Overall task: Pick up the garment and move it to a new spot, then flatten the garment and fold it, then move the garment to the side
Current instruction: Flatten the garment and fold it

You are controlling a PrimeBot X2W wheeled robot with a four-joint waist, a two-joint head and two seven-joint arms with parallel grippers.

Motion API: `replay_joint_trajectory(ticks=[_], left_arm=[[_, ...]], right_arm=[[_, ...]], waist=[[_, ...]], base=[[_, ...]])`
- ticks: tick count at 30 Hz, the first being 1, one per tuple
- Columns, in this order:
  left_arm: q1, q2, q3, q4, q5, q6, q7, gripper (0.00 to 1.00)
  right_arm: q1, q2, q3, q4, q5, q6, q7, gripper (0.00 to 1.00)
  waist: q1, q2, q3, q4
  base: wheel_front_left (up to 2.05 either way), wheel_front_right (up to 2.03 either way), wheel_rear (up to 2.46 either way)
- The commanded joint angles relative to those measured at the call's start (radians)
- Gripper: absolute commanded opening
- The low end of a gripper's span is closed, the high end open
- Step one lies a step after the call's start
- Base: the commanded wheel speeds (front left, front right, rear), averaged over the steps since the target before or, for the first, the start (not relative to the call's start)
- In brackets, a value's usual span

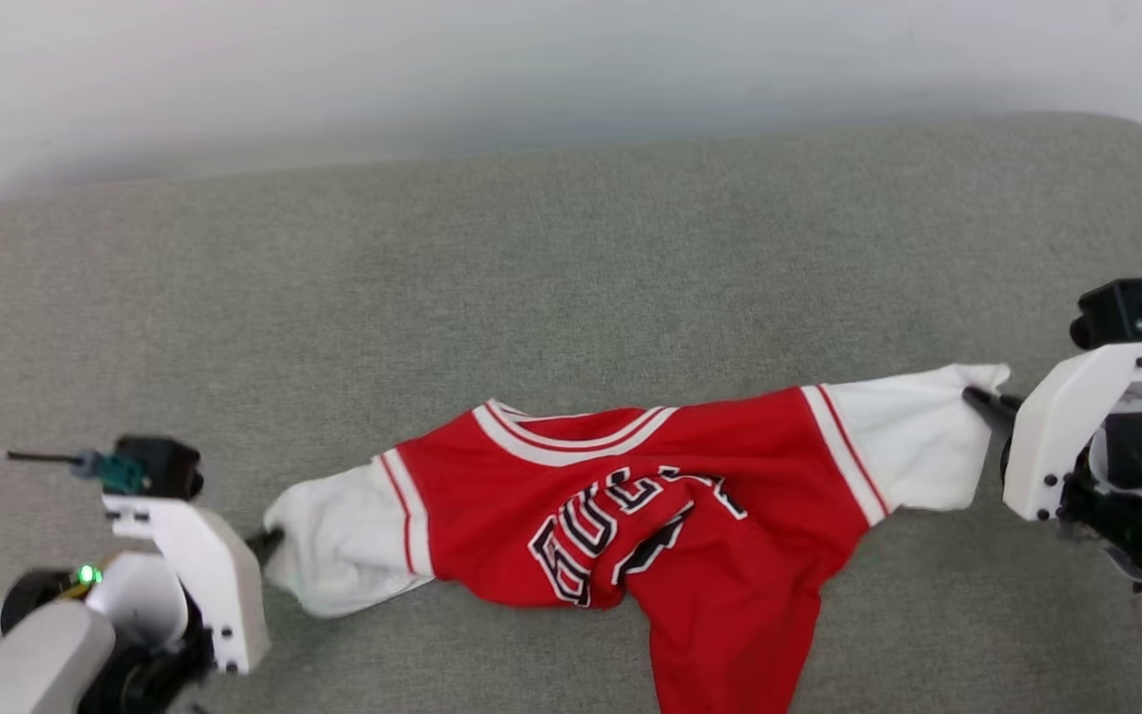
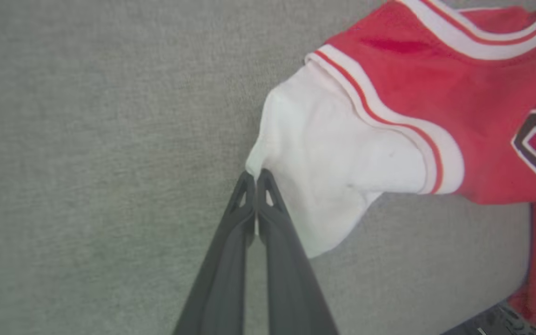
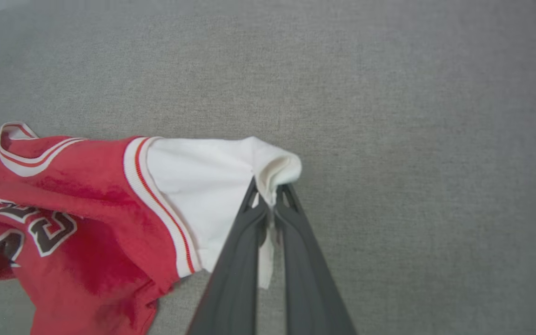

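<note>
**Now pinched at both ends: pull evenly, lay it flat**

Closest in, my left gripper (image 2: 255, 176) is closed tight on the outer edge of the left-hand sleeve (image 2: 333, 153). The bite looks thin, with only the rim of the cuff between the tips. My right gripper (image 3: 268, 188) is closed too, on the right-hand sleeve (image 3: 203, 181). There a fold of white cloth is plainly caught between the fingers, and a strip hangs below them.

Between the two grippers the shirt (image 1: 690, 466) lies front up on the grey cushion (image 1: 571, 248), collar on the far side. Its red body is bunched in the middle, the lettering is creased, and the hem trails back toward me. Beyond the collar the cushion runs on to a pale wall (image 1: 531, 59).

I judge the step in hand to be the flattening. To do it well I should draw both grippers apart at the same pace and keep them level, so the shoulders come taut without twisting. Then I should lift only enough for the hem to hang free, and lay the shirt down away from me. My left pinch is the weak point, so I should pull gently and stop if the cuff creeps out.
</note>
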Motion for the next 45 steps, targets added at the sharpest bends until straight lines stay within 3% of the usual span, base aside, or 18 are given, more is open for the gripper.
replay_joint_trajectory(ticks=[1,13,24,33,45], left_arm=[[-0.034,-0.010,0.012,0.005,0.016,-0.002,-0.027,0.00],[-0.395,-0.163,0.029,0.181,0.145,-0.037,-0.199,0.00],[-0.809,-0.263,0.075,0.451,0.237,-0.041,-0.365,0.00],[-1.120,-0.241,0.092,0.589,0.325,-0.059,-0.499,0.00],[-1.427,-0.199,0.115,0.643,0.367,-0.086,-0.567,0.00]], right_arm=[[-0.022,-0.002,-0.007,0.000,-0.019,0.000,-0.026,0.00],[-0.187,0.029,-0.056,0.073,-0.130,0.000,-0.192,0.00],[-0.537,0.077,-0.083,0.148,-0.225,0.000,-0.365,0.00],[-0.847,0.096,-0.060,0.230,-0.283,0.000,-0.465,0.00],[-1.218,0.097,-0.032,0.349,-0.315,0.000,-0.591,0.00]], waist=[[0.0000,0.0000,-0.017,0.007],[0.0000,0.0000,-0.056,0.017],[0.0000,0.0000,0.067,-0.001],[0.0000,0.0000,0.202,-0.022],[0.0000,0.0000,0.378,-0.033]], base=[[0.00,0.00,0.00],[0.00,0.00,0.00],[0.00,0.00,0.00],[0.00,0.00,0.00],[0.00,0.00,0.00]])
